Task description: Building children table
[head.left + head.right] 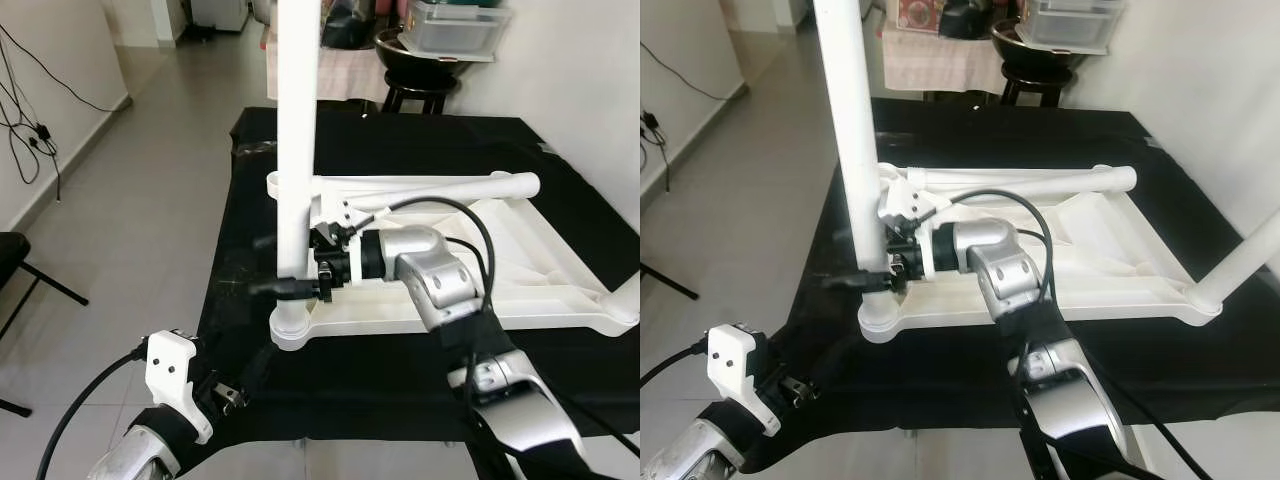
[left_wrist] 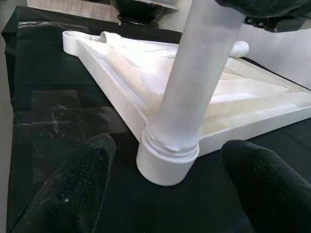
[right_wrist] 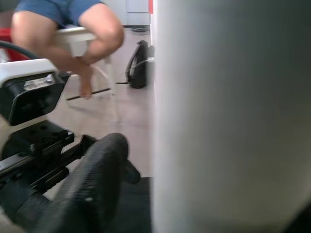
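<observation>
A white table top [image 1: 520,270] lies upside down on a black-covered table [image 1: 400,140]. One white leg [image 1: 297,120] stands upright in its near-left corner socket [image 1: 292,328]. My right gripper [image 1: 284,265] is open around this leg low down, a finger [image 3: 92,189] on either side. Another leg [image 1: 430,185] lies along the top's far edge, and a third [image 1: 625,298] rises at the near-right corner. My left gripper [image 2: 165,194] hangs low at the table's near-left edge, open, pointing at the leg's base [image 2: 167,162] without touching it.
A black stool with a dark bowl [image 1: 425,55] and a plastic box [image 1: 455,25] stands beyond the table. A white wall runs close on the right. Cables [image 1: 30,130] hang on the left wall. A seated person's legs [image 3: 92,34] and a dark bag [image 3: 138,65] lie off to my left.
</observation>
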